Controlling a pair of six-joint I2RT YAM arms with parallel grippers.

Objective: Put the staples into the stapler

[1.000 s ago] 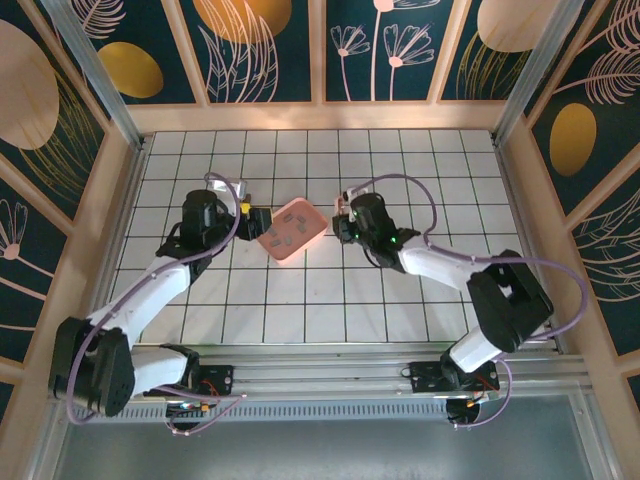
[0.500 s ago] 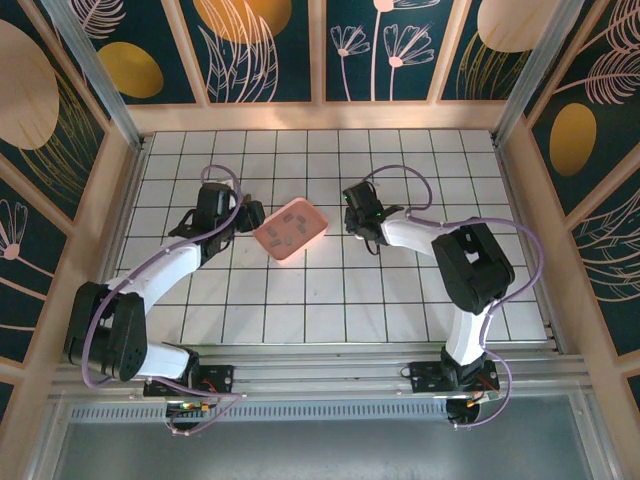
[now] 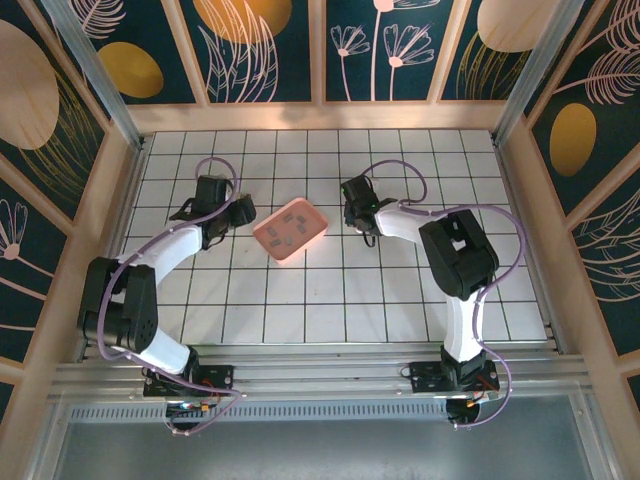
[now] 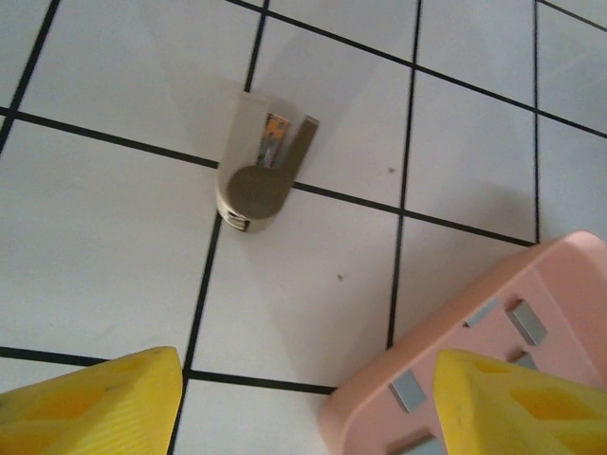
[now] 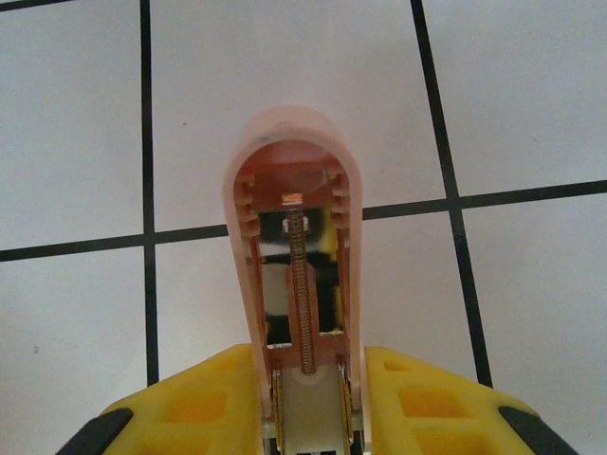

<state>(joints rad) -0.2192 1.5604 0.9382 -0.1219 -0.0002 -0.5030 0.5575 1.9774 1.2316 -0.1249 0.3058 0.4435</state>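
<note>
In the right wrist view a pink stapler (image 5: 296, 237) lies opened, its spring and metal channel showing. My right gripper (image 5: 308, 409) is shut on its sides, a yellow finger (image 5: 432, 403) on each flank. Seen from above, the right gripper (image 3: 353, 200) is to the right of the pink tray (image 3: 268, 240). The staples (image 4: 527, 322), small grey strips, lie in the tray (image 4: 446, 327). My left gripper (image 4: 303, 403) hangs open over the tray's left corner with nothing between its fingers; from above the left gripper (image 3: 240, 209) is just left of the tray.
A small beige object with a metal tab (image 4: 256, 175) lies on the white tiled table (image 4: 104, 246) ahead of the left gripper. Wooden walls border the table (image 3: 330, 300) on three sides. Purple cables loop over both arms.
Both arms have changed pose, their elbows drawn back. The left gripper has drawn a little left, away from the tray. The right gripper has carried the stapler slightly farther back.
</note>
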